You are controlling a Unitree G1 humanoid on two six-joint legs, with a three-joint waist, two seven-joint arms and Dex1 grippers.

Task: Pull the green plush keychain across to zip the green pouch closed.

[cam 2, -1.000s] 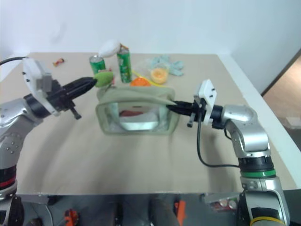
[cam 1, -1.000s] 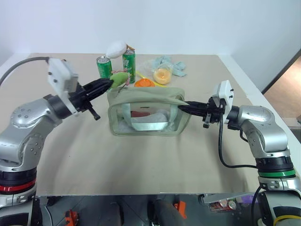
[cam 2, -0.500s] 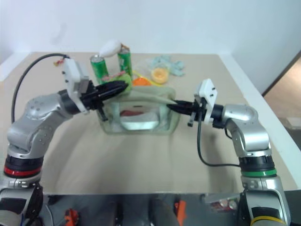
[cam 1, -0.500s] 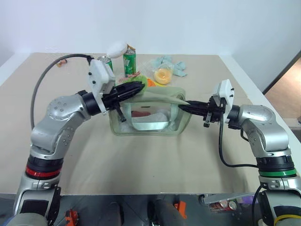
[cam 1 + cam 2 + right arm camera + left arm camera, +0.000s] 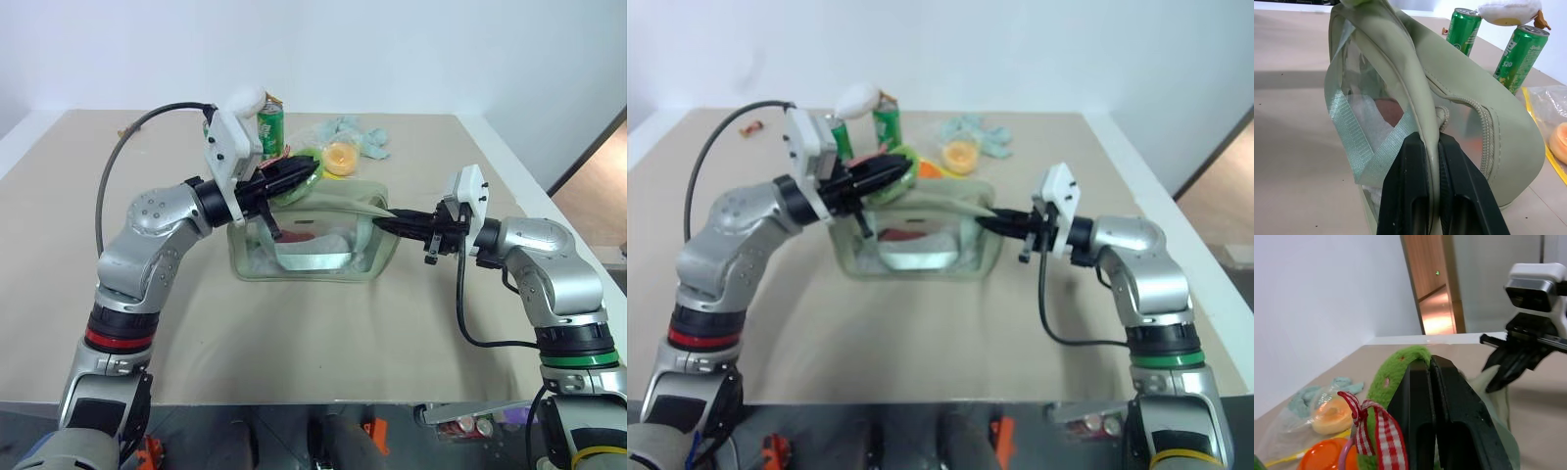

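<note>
The green pouch point(image 5: 343, 194) stands mid-table, its clear window side facing me with items inside. My right gripper point(image 5: 384, 224) is shut on the pouch's right end fabric, and the right wrist view has its fingers point(image 5: 1405, 196) pinching that flap. The green plush keychain point(image 5: 298, 163), lime and fuzzy with a red-checked ribbon point(image 5: 1369, 431), sits above the pouch's top at about mid-length. My left gripper point(image 5: 310, 172) is shut on it, and in the left wrist view the plush point(image 5: 1396, 369) lies against the closed black fingers point(image 5: 1418, 401).
Two green cans point(image 5: 1463, 30) point(image 5: 1520, 51) stand behind the pouch with a white plush point(image 5: 243, 101) on top. An orange jelly cup point(image 5: 338, 157) and a light blue wrapper point(image 5: 358, 137) lie at the back. The table's right edge point(image 5: 509, 166) is near my right arm.
My left gripper has carried the keychain rightward along the pouch's top, from its left end to about the middle. The right gripper has kept still on the pouch's right end.
</note>
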